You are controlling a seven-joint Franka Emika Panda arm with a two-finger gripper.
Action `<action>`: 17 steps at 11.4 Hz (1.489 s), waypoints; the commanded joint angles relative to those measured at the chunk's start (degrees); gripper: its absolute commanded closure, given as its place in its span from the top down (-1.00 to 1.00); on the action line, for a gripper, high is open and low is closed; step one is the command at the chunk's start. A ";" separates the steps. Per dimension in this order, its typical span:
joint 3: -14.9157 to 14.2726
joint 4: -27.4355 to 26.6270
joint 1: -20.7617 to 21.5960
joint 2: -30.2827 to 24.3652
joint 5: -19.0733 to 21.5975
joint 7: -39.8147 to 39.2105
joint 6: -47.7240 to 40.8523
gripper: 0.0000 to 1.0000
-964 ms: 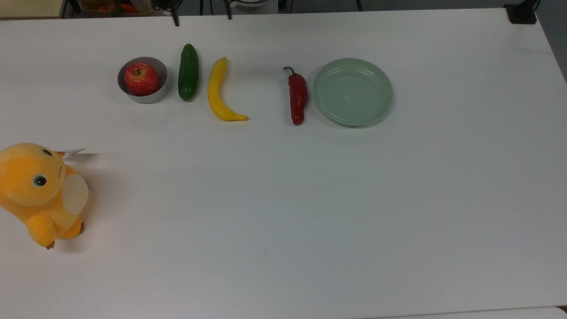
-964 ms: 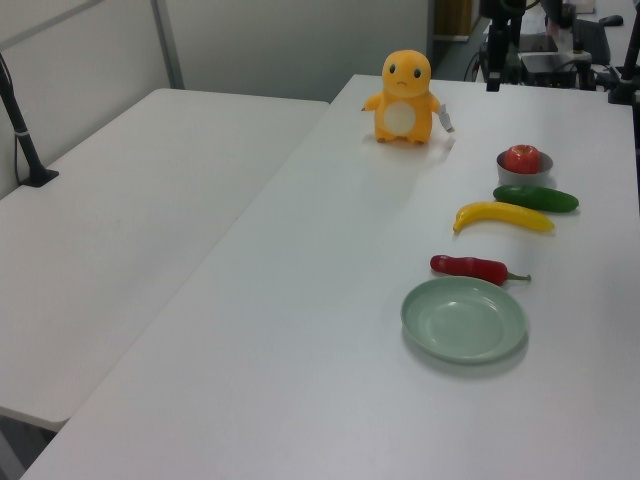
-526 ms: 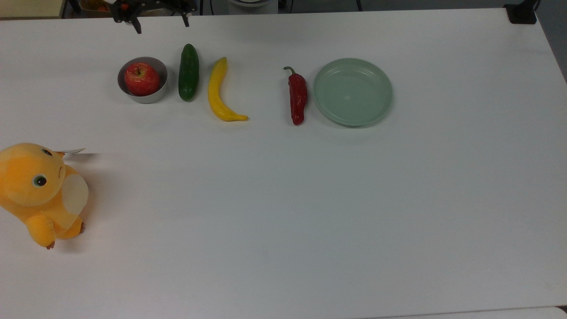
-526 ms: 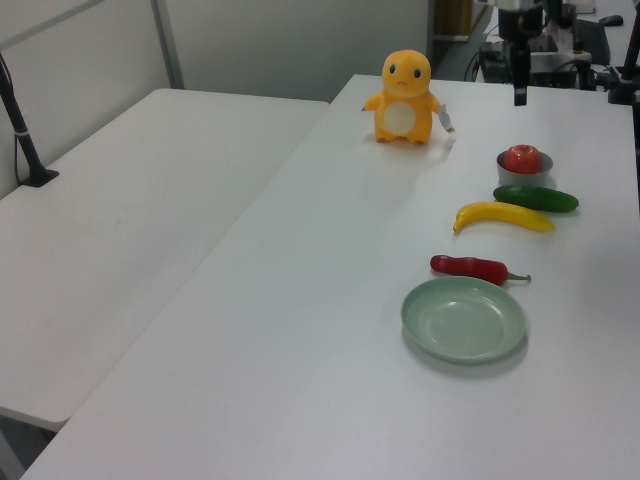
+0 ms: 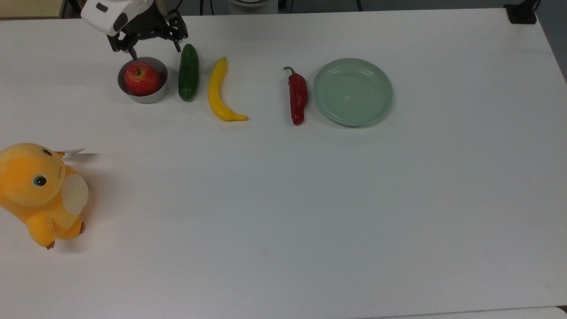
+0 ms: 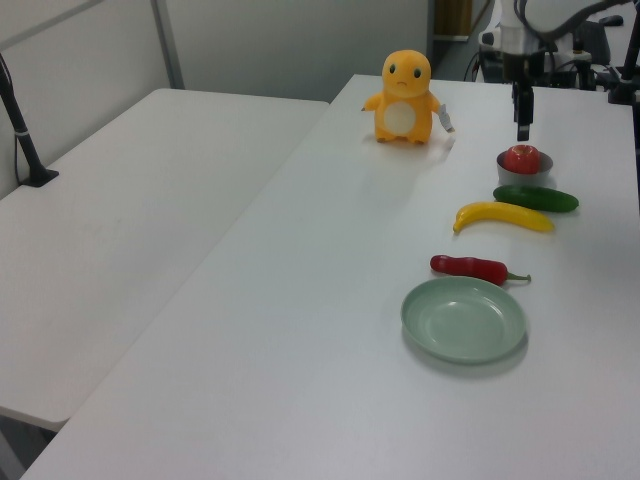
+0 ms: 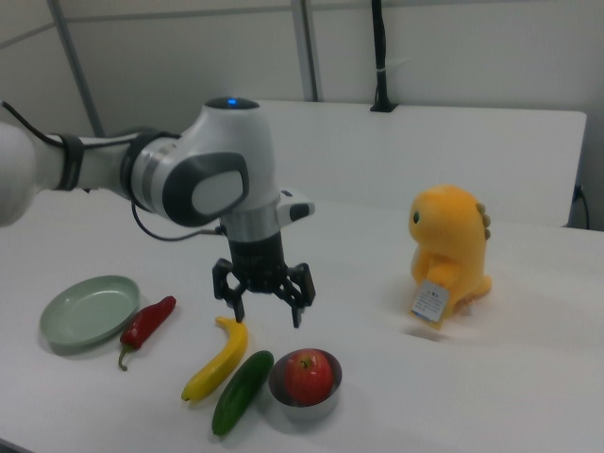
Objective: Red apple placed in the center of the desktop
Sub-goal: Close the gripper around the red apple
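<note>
Gripper (image 7: pixel 267 302) has swung in over the worktop (image 5: pixel 283 199) within the last second, fingers spread and empty, poised beside the bowl (image 5: pixel 142 80). Red apple (image 5: pixel 141 79) sits in bowl, ungrasped.

On the counter (image 5: pixel 310 212), 5 things lie in a row near the far edge in the top view. From the top view's left they run: a bowl (image 5: pixel 157 94), a cucumber (image 5: pixel 188 72), a banana (image 5: pixel 218 91), a chili pepper (image 5: pixel 297 95) and a plate (image 5: pixel 352 91). The apple (image 5: pixel 141 79) sits in the bowl. The cucumber lies just beside the bowl, and the pepper just beside the plate; a wider gap parts the banana from the pepper. A plush toy (image 5: pixel 40 190) stands well apart, at the top view's left edge, nearer the camera. The pincer (image 5: pixel 155 48) hangs above the counter, just behind the bowl in the top view.
</note>
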 commanded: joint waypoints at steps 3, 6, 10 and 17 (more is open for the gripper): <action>-0.65 -9.05 -0.55 -0.09 -8.81 -3.24 14.21 1.00; -1.00 -13.10 -1.52 0.62 -13.31 -3.42 21.86 1.00; -1.97 -13.29 -1.78 2.37 -13.40 -3.33 24.52 1.00; -1.97 -12.85 -2.22 1.77 -13.14 -3.24 22.34 -0.97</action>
